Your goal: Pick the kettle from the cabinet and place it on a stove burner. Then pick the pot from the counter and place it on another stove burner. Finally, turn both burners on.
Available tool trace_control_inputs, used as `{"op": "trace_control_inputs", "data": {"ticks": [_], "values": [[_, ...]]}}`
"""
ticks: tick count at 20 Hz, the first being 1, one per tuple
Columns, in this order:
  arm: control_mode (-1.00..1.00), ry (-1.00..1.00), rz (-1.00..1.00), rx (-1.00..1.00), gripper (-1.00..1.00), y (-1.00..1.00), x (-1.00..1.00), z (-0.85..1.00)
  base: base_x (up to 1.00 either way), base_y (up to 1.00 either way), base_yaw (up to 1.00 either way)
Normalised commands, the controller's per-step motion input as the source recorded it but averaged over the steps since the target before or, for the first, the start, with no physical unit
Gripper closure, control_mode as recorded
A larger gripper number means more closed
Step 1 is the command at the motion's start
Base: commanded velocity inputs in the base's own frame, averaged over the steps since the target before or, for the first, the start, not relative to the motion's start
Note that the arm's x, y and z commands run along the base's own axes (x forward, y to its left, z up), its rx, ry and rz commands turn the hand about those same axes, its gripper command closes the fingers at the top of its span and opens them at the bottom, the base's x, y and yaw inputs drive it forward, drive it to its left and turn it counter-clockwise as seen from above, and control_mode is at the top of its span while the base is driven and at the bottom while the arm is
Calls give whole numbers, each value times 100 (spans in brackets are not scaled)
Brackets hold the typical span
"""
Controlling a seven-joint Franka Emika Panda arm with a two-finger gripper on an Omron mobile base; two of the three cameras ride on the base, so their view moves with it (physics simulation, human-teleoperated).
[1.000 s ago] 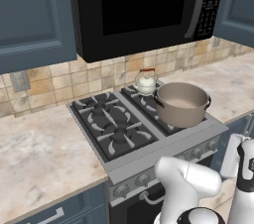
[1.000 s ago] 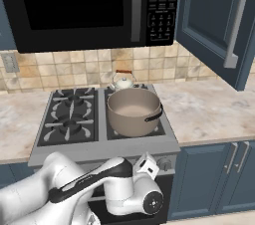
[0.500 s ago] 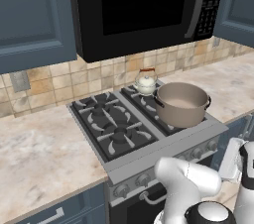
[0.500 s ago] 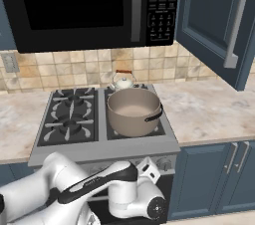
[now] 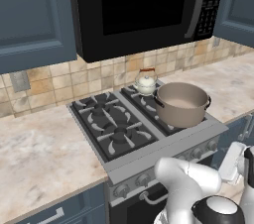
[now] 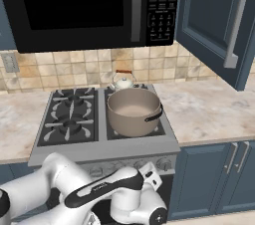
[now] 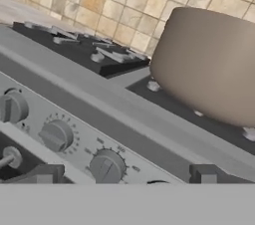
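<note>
The cream kettle [image 5: 146,82] [image 6: 122,82] stands on the rear right stove burner. In front of it, the big taupe pot [image 5: 182,103] [image 6: 133,111] [image 7: 209,64] sits on the front right burner of the black stove [image 5: 111,126] [image 6: 69,119]. My gripper [image 7: 124,176] hangs low in front of the silver knob panel, open and holding nothing, with its dark fingertips [image 7: 47,173] wide apart. Three knobs [image 7: 56,135] lie just ahead of it, left of the pot. The cabinet [image 6: 214,15] door at the upper right stands open.
A black microwave [image 5: 144,7] [image 6: 89,5] hangs over the stove. Marbled counter [image 5: 39,153] [image 6: 214,109] runs on both sides. The white arm [image 6: 94,189] curls in front of the oven, close to the blue base units [image 6: 214,179]. The two left burners [image 5: 106,119] are bare.
The arm has folded a little lower in front of the stove and the hand has sunk slightly toward the knob panel. Kettle and pot have not moved.
</note>
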Motion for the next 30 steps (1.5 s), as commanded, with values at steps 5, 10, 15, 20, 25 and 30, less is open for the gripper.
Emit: {"op": "trace_control_inputs", "data": {"ticks": [5, 10, 15, 20, 25, 30], "values": [[-100, -3, -4, 8, -100, 0, 5, 0, 0, 0, 0], [-100, 0, -3, 6, -100, 0, 13, -1, 0, 0, 0], [-100, 0, -1, 1, -100, 0, 22, -7, 0, 0, 0], [-100, 0, 0, 1, -100, 0, 7, -14, 0, 0, 0], [-100, 0, 0, 2, -100, -1, 3, -21, 0, 0, 0], [-100, 0, -1, 5, -100, -4, 6, -12, 0, 0, 0]]}}
